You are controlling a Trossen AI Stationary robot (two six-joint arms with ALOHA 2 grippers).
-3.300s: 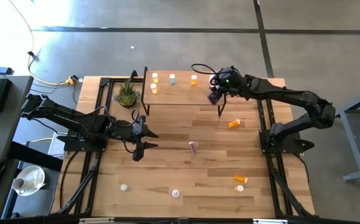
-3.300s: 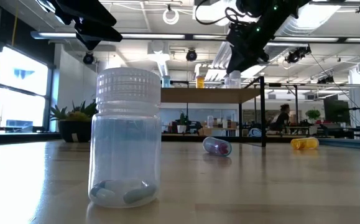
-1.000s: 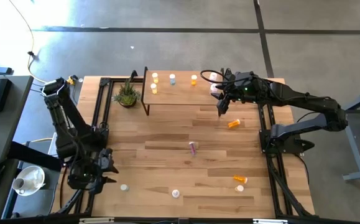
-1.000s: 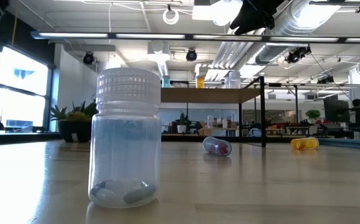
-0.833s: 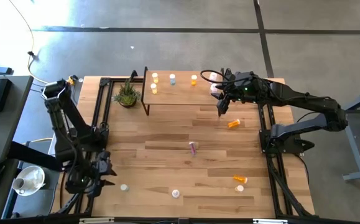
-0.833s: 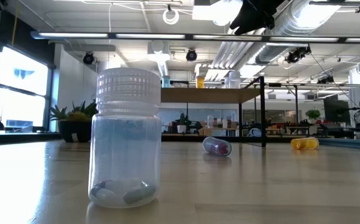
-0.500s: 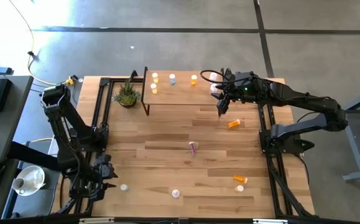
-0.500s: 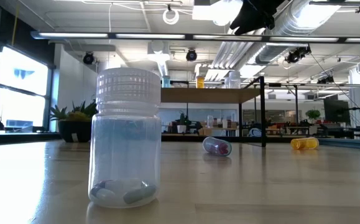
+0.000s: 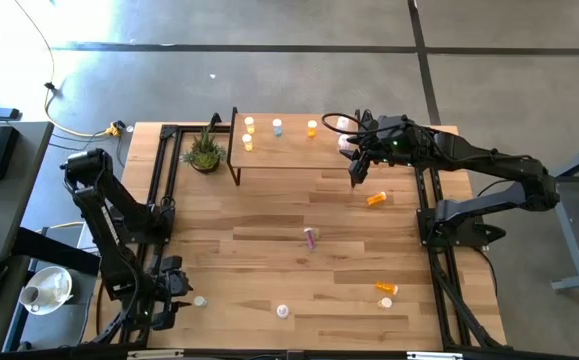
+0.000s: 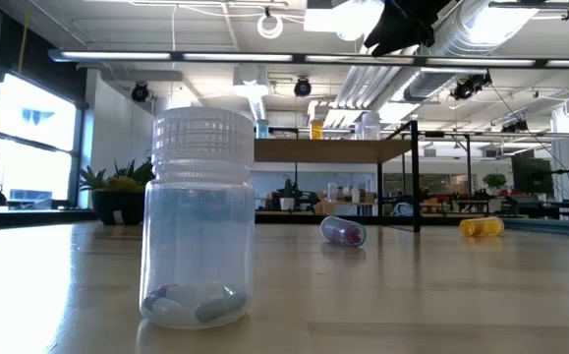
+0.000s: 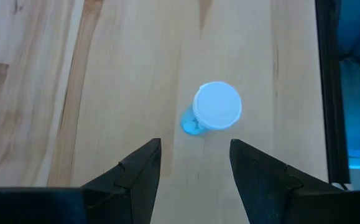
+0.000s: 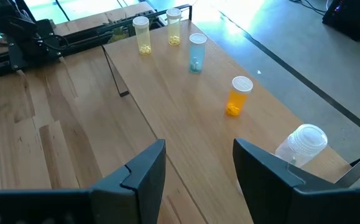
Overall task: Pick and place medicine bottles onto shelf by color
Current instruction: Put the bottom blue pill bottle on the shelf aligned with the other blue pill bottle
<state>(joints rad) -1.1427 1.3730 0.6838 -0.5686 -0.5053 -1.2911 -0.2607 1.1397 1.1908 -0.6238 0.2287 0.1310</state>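
Nearest the low camera, an upright pale blue bottle [image 10: 198,218] with a ribbed white cap stands on the table [image 9: 269,225], a few pills lying in its bottom. At the near left corner the left arm is folded steeply down, and the left gripper [image 9: 166,296] points at the tabletop just beside a small upright bottle [image 9: 200,300]; in its wrist view the two dark fingers [image 11: 133,175] stand apart with nothing between them, and that blue-bodied bottle with its round white cap [image 11: 216,107] sits just beyond the gap, untouched. Along the near edge an orange bottle [image 9: 386,288] lies on its side towards the right, with a white-capped one [image 9: 384,302] just beside it. Mid-table a pinkish bottle [image 9: 311,237] lies tipped over. Farther back an orange bottle [image 9: 377,199] lies on its side, and just beyond it the right arm reaches in from the right, stretched long and nearly level, so that the right gripper [image 9: 356,171] hangs over the table beside the shelf's right end. Its fingers [image 12: 141,173] are spread and hold nothing. On the shelf [image 9: 289,150] stand two yellow bottles [image 12: 142,34], a blue one [image 12: 197,53], an orange one [image 12: 239,95] and two clear pale ones [image 12: 303,144] near the right end. A green potted plant [image 9: 204,152] sits just left of the shelf.
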